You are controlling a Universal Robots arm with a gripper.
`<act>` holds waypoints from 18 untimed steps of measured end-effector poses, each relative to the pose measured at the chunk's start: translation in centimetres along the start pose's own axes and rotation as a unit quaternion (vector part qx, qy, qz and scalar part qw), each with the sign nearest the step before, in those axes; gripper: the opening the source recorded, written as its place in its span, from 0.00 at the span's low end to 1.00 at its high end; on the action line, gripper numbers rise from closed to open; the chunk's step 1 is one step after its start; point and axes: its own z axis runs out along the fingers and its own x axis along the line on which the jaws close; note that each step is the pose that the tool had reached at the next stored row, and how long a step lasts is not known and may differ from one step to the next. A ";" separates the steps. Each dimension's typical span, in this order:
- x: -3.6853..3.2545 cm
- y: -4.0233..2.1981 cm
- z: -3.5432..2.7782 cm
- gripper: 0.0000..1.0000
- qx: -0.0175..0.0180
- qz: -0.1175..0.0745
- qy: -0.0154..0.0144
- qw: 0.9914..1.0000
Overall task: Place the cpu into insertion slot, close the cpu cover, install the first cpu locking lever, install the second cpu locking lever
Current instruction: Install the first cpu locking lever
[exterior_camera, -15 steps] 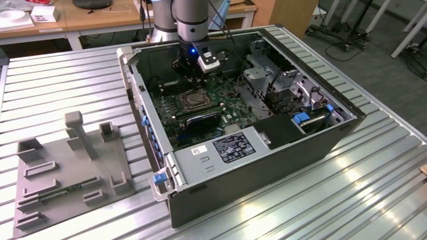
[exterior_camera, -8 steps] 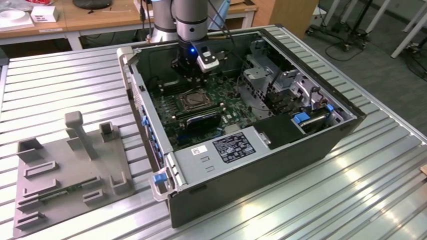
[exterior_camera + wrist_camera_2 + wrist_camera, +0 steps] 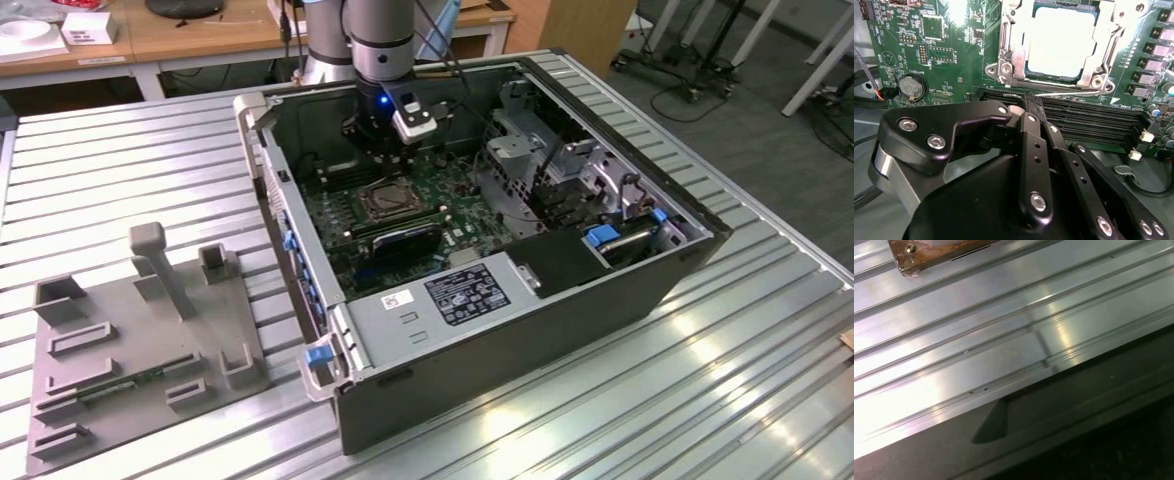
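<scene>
- An open case (image 3: 534, 300) lies on its side on a ribbed metal table (image 3: 747, 380), in the middle of the exterior view; a grey tray (image 3: 120, 350) sits at the lower part of the exterior view's left, well apart.
- The arm reaches down into the case from the upper centre; the gripper (image 3: 374, 152) hangs just above the slot (image 3: 387, 200) on the green board (image 3: 929, 50), placed to work at the socket.
- In the second wrist view the cpu (image 3: 1061, 42) lies seated in the slot, its pale grey face showing through the window of the cover (image 3: 1006, 45); the cover looks folded down flat, so the chip is held in place.
- The gripper (image 3: 1030, 100) has its black fingers pressed together with no gap; the tip sits at the socket's edge, between it and the memory slots (image 3: 1094, 117).
- A thin silver lever (image 3: 1069, 93) runs along that edge from the tip; whether the tip touches it, I cannot tell.
</scene>
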 end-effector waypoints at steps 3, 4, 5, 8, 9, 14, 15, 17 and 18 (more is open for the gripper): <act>0.03 0.02 -0.01 0.11 0.000 0.001 0.000 1.000; 0.03 0.02 -0.01 0.11 0.000 0.001 0.000 1.000; 0.03 0.03 0.00 0.11 0.000 0.001 0.000 1.000; 0.03 0.03 0.00 0.11 0.000 0.001 0.000 1.000; 0.02 0.02 0.01 0.11 0.000 0.001 0.000 1.000; -0.02 -0.09 0.00 0.11 0.000 0.001 0.000 1.000; -0.04 -0.12 0.00 0.11 0.000 0.001 0.000 1.000; -0.05 -0.16 0.00 0.11 0.000 0.001 0.000 1.000; -0.06 -0.18 0.00 0.11 0.000 0.001 0.000 1.000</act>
